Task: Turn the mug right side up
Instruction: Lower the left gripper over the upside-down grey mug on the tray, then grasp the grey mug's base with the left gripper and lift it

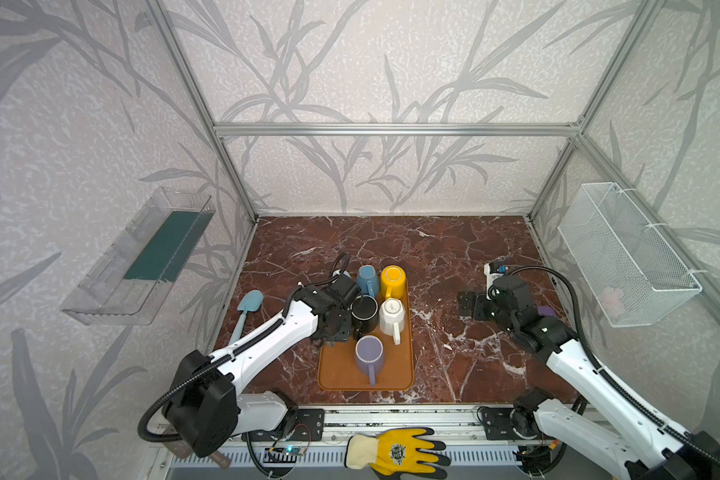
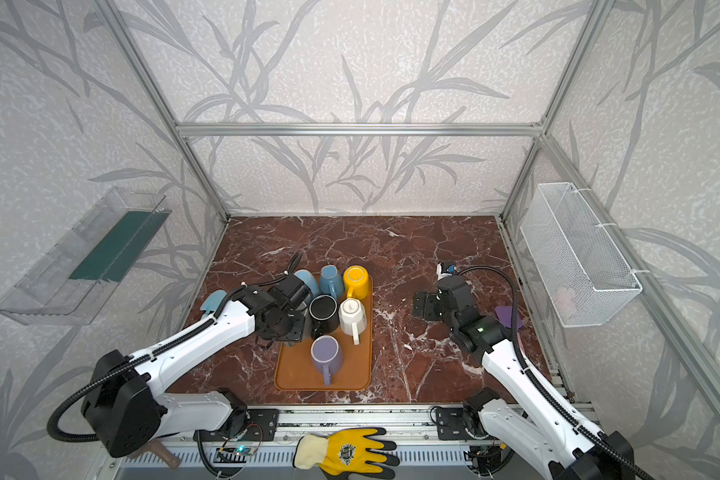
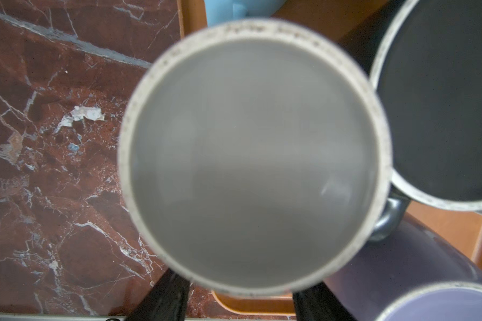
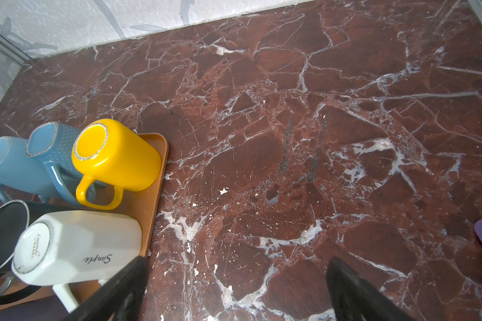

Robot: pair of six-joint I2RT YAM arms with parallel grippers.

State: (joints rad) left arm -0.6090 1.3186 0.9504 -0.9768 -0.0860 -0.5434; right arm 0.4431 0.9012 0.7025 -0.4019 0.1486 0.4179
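grey mug (image 3: 253,155), base up, blurred, left hand (image 3: 238,304) astride it, grip unclear, right hand (image 4: 235,291) wide

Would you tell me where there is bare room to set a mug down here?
Free: marble table between the tray and the right arm, and behind the yellow mug. Crowded: the tray's far half, where mugs stand packed together.
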